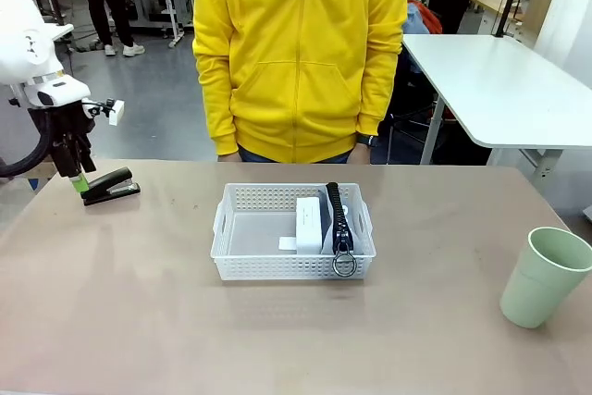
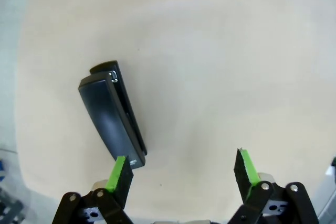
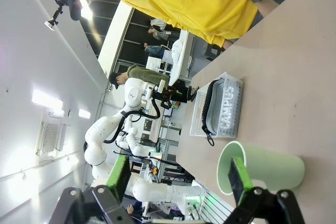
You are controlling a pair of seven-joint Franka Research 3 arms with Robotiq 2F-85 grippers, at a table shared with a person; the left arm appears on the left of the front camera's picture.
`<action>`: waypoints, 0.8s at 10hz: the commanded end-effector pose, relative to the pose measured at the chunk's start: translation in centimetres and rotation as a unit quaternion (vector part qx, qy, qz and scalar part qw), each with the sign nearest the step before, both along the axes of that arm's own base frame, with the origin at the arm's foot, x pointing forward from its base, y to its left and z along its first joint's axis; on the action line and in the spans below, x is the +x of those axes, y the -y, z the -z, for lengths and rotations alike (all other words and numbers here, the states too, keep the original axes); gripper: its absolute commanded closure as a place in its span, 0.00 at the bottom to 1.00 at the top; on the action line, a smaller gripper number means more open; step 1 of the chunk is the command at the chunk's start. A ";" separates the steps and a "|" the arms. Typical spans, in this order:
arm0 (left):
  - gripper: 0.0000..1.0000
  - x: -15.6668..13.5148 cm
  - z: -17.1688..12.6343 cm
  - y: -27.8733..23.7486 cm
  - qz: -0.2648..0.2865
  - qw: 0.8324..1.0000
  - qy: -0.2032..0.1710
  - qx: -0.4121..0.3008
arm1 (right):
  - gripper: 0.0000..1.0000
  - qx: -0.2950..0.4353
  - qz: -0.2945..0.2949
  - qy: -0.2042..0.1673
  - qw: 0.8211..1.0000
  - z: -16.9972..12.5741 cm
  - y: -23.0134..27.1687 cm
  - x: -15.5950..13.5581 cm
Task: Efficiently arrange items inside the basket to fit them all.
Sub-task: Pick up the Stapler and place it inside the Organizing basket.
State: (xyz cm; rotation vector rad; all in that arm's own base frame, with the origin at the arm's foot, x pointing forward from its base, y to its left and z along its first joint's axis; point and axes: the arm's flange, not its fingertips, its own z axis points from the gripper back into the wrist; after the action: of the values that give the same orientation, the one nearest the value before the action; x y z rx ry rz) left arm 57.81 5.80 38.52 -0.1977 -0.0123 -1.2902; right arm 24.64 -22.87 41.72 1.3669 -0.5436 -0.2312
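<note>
Hovering spread in the front view, the left gripper is hanging over one end of the slim black stapler-like object; the shallow white perforated plastic basket is sitting well off to its right. From the left wrist, that object is lying beside one green pad, not between both, so closing now would likely be shoving it away. From the right wrist, the right gripper is standing spread near the pale green plastic cup.

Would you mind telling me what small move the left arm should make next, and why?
Probably slide the left gripper sideways until the stapler lies between its open jaws, then lower. In the left wrist view one green pad sits over the stapler's end, the gap spans bare table, and the stapler is not yet in the basket.
</note>
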 end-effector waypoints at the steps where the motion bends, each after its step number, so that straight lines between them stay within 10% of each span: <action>1: 0.00 0.6 -0.7 -0.3 -0.037 0.999 -0.006 -0.028 | 0.00 0.009 0.003 0.005 1.000 -0.3 0.0 0.1; 6: 0.00 0.1 0.1 0.1 -0.009 1.000 -0.003 -0.009 | 0.00 0.009 0.003 0.005 1.000 -0.3 0.0 0.1; 8: 0.00 1.2 1.8 1.0 0.066 0.996 0.063 0.017 | 0.00 0.009 0.003 0.005 1.000 -0.3 0.0 0.1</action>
State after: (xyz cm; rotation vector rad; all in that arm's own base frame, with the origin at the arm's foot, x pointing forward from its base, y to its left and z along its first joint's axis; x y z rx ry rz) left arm 58.82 4.93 37.88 -0.1304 -0.0560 -1.3712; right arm 24.64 -22.87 41.72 1.3670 -0.5436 -0.2312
